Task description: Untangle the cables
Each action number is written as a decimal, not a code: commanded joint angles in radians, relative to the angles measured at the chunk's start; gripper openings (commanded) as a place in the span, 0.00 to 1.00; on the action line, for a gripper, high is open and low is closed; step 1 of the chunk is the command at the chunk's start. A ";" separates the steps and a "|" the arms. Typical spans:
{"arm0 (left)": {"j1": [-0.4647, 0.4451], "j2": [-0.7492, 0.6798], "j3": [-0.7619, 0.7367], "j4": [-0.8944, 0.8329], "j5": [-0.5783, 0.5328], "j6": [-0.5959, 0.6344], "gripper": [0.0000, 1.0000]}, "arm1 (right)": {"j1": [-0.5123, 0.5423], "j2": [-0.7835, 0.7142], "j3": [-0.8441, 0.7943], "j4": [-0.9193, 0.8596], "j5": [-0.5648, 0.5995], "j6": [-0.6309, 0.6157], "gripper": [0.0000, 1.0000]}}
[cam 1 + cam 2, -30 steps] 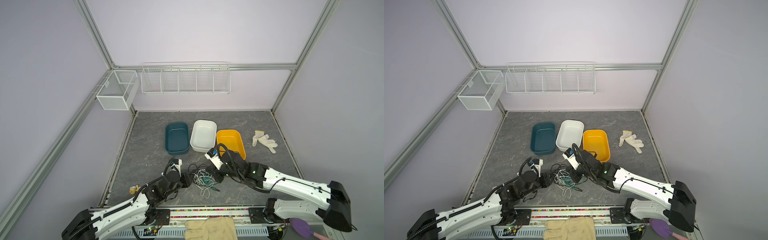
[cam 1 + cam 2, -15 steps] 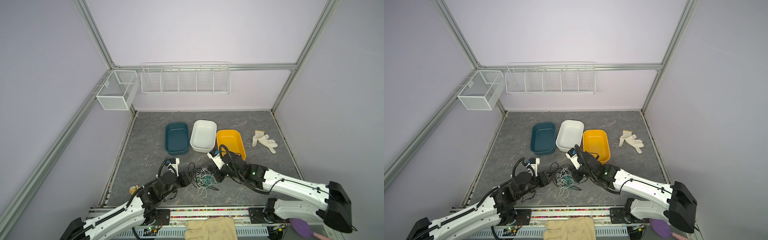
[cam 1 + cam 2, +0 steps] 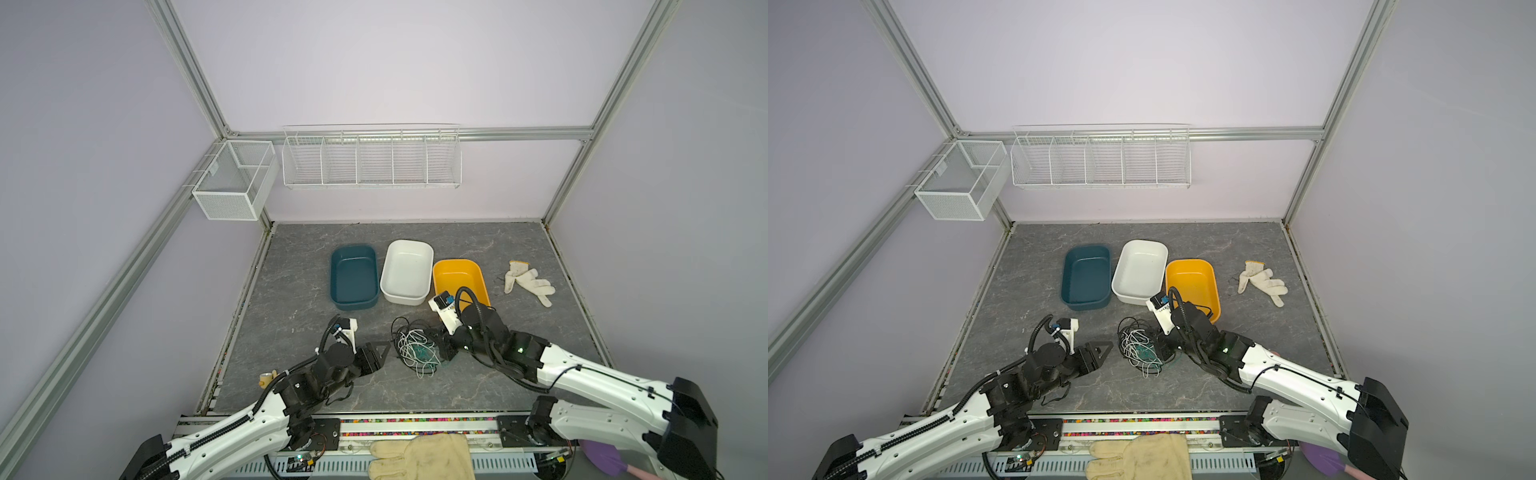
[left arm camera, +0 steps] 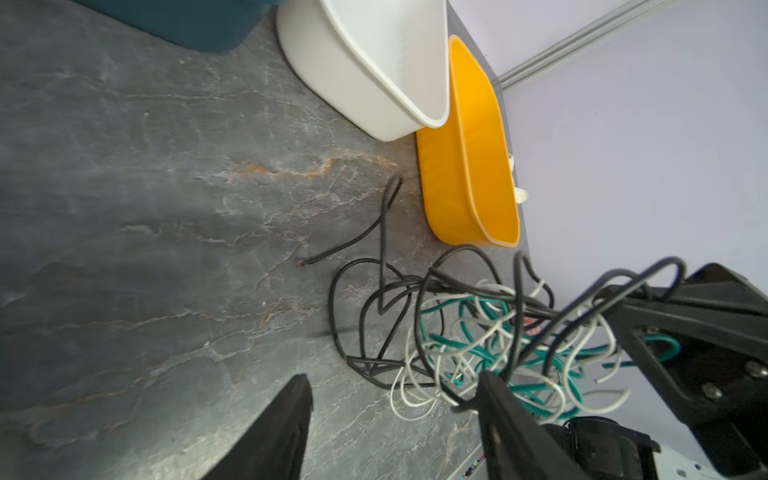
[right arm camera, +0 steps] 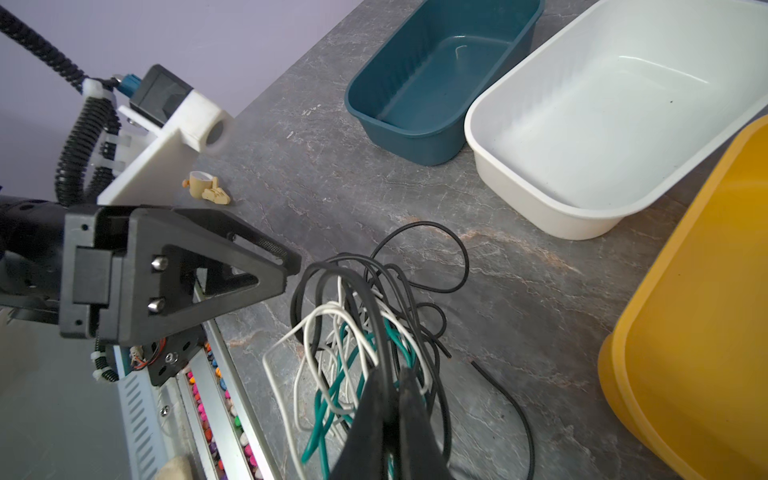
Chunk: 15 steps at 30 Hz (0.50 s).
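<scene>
Tangled black, white and teal cables (image 3: 415,351) are being pinched in my right pincer (image 5: 392,376); left pincer (image 4: 395,382) is gaping, empty.

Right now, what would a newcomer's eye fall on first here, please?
A tangle of black, white and teal cables lies front and centre, the right gripper shut on it, the left gripper open beside it. Behind it, a teal tub, white tub and yellow tub stand in a row.
</scene>
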 commanded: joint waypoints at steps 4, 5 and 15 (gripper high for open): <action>-0.003 0.026 0.011 0.227 0.109 -0.047 0.65 | -0.010 0.018 -0.031 0.086 -0.078 -0.009 0.07; -0.004 0.039 0.013 0.244 0.121 -0.046 0.65 | -0.010 0.020 -0.035 0.095 -0.086 -0.009 0.06; -0.005 0.137 0.026 0.257 0.139 -0.036 0.36 | -0.011 0.023 -0.056 0.137 -0.125 -0.012 0.06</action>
